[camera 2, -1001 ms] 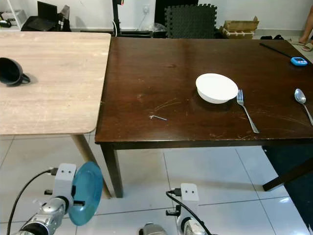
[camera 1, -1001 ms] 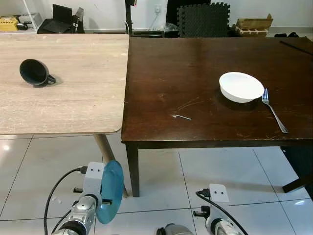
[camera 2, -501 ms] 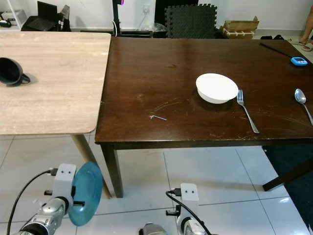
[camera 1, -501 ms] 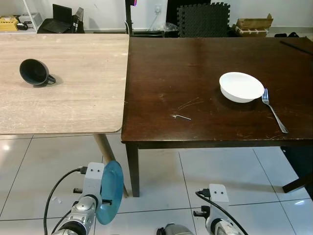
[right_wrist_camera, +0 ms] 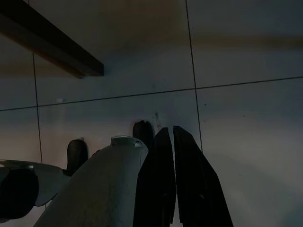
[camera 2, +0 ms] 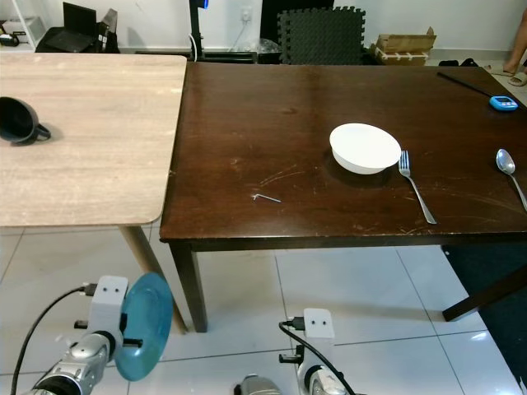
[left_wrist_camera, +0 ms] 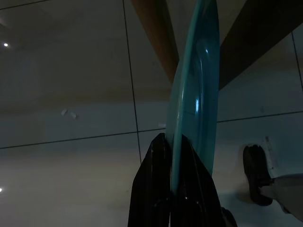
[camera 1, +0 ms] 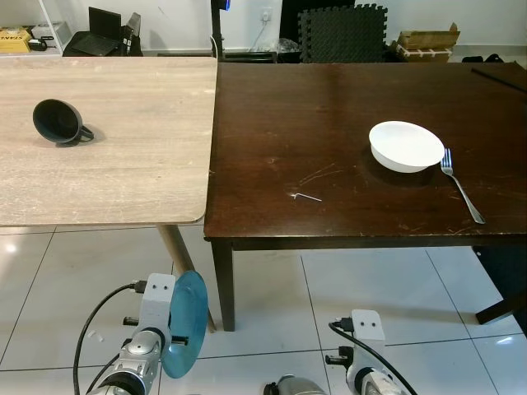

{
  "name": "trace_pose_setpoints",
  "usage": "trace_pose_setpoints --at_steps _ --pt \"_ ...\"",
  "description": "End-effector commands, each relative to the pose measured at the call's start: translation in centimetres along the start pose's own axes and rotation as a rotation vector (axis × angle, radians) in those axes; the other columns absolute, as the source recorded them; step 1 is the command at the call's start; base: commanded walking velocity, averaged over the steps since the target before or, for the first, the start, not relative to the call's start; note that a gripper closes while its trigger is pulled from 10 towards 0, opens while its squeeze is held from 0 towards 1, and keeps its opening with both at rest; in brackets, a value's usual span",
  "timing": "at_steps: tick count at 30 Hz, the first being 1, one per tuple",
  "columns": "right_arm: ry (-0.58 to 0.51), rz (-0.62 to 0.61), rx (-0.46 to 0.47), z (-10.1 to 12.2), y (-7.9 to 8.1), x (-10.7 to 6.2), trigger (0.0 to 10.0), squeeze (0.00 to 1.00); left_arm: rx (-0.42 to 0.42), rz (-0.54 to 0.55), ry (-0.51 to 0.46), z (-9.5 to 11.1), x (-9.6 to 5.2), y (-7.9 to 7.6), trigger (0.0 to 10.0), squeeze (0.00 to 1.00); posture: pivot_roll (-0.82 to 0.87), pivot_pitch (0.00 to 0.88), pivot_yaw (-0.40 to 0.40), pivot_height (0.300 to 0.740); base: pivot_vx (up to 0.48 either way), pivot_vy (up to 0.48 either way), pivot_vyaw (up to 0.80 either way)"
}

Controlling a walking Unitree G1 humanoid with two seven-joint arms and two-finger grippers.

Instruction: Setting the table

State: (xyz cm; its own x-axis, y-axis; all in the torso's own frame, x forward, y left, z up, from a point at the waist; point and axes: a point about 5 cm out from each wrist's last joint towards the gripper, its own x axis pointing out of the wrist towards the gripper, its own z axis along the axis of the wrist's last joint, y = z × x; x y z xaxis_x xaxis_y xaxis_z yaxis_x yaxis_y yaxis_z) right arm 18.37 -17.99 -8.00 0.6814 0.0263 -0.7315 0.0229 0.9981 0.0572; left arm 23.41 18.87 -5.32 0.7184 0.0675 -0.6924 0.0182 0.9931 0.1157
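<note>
My left gripper (left_wrist_camera: 174, 142) hangs low over the floor tiles, shut on the rim of a teal plate (camera 1: 186, 323) held on edge. The same plate (left_wrist_camera: 195, 90) stands upright between the black fingers in the left wrist view. On the dark brown table (camera 1: 272, 99) sit a white bowl (camera 1: 405, 146), a fork (camera 1: 460, 186) just right of it, and a spoon (camera 2: 510, 171) further right. A black cup (camera 1: 58, 123) lies on its side on the light wood table (camera 1: 132, 156). My right gripper (right_wrist_camera: 171, 137) hangs idle by the floor, fingers together, empty.
A small metal hex key (camera 1: 305, 196) lies near the dark table's front edge. A blue timer (camera 2: 502, 102) sits at its far right. Foam mats (camera 1: 342, 31) and boxes (camera 1: 426, 39) stand by the back wall. Tiled floor lies between me and the tables.
</note>
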Motion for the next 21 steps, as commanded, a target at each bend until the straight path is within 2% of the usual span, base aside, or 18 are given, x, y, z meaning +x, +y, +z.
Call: trace_pose_setpoints --at_steps 1,21 --pt "0.025 -0.008 0.005 -0.64 -0.08 -0.16 10.0 0.0 -0.004 0.002 0.033 -0.83 -0.15 0.08 10.0 0.0 0.04 0.016 0.047 0.74 0.0 0.0 0.0" --pt "0.025 -0.005 0.002 -0.56 0.05 -0.11 10.0 0.0 -0.004 0.003 0.03 -0.71 -0.12 0.18 10.0 0.0 0.04 0.014 0.048 0.74 0.0 0.0 0.0"
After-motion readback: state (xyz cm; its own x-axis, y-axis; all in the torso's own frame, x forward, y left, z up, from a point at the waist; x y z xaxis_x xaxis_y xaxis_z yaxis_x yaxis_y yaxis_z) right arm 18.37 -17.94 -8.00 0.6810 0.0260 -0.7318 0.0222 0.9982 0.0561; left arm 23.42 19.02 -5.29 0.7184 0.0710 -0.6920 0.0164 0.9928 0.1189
